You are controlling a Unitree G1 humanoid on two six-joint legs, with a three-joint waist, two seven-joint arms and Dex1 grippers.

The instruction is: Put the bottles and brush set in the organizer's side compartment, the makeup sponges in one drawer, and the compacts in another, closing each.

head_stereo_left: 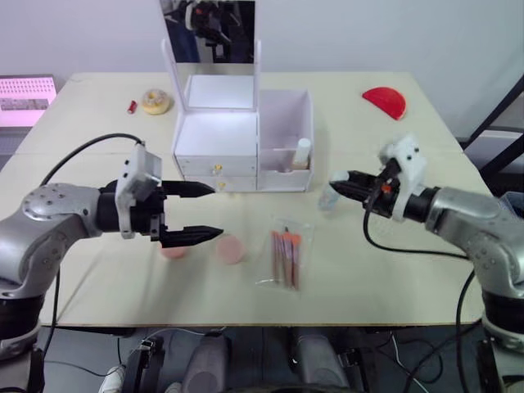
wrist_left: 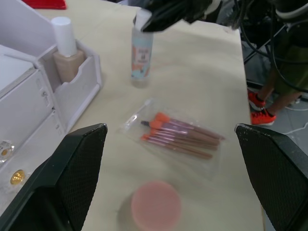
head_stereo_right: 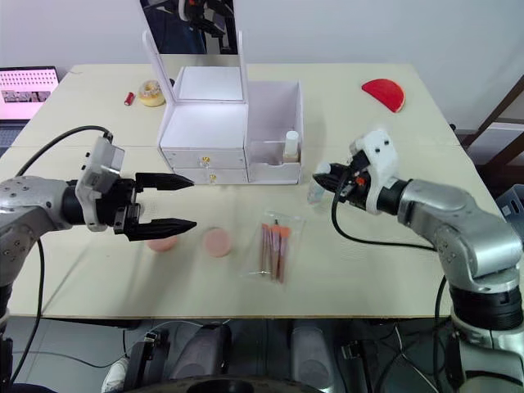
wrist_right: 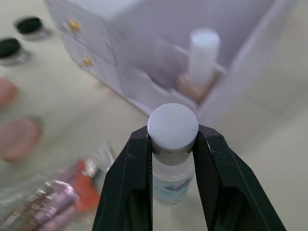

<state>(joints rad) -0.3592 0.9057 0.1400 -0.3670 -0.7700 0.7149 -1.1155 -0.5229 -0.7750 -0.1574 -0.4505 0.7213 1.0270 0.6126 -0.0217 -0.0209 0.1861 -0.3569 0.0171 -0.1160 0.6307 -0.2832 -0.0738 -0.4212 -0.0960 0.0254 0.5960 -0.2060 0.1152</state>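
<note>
- Brush set (head_stereo_left: 286, 257) in its clear bag lies flat nearest the surface's front edge, with two pink sponges (head_stereo_left: 230, 249) at its 9 o'clock.
- Left gripper (head_stereo_left: 199, 212) hovers over the sponges, jaws wide open, holding nothing.
- Right gripper (head_stereo_left: 340, 181) has its jaws clamped on a clear bottle's (wrist_left: 141, 54) white cap, the bottle lifted off the table at the organizer's (head_stereo_left: 242, 139) 4 o'clock.
- Beige bottle (head_stereo_left: 302, 154) already stands in the side compartment.

No legible text; clear bottle (wrist_left: 142, 57) label has print, too blurred to read.
</note>
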